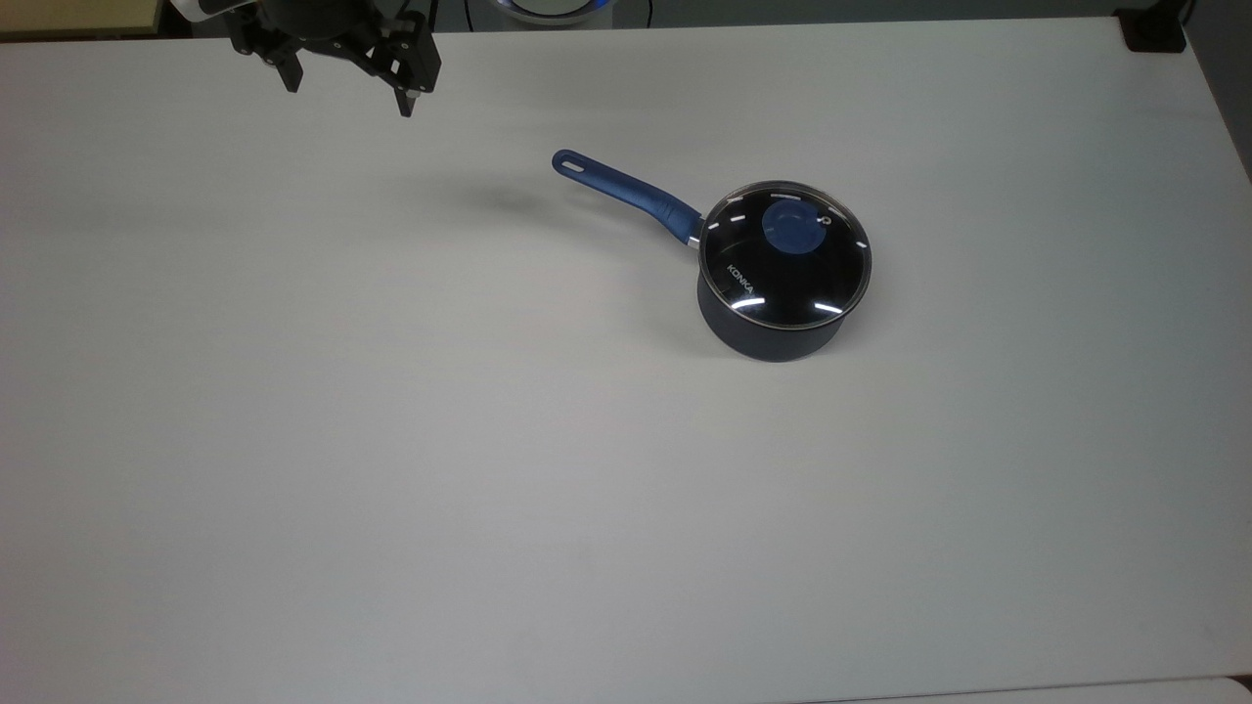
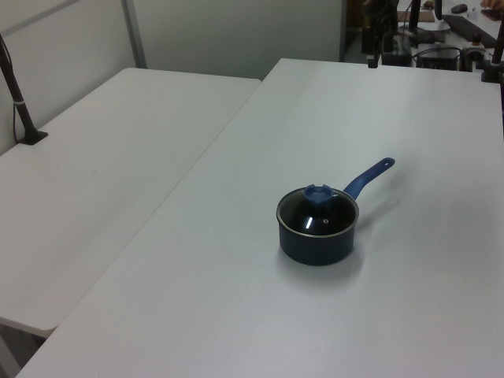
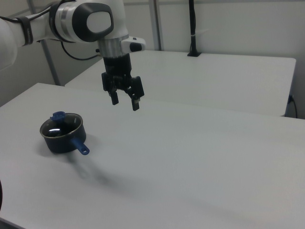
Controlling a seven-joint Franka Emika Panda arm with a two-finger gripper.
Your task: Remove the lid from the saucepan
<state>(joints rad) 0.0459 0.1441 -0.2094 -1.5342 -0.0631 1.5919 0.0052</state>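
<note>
Above table, tool [image 3: 125, 102] gapes empty.

Plain white table [image 1: 391, 440], and the only thing sitting on it is the saucepan [image 1: 773, 328], its blue handle [image 1: 626, 191] pointing toward the top view's upper left.
</note>
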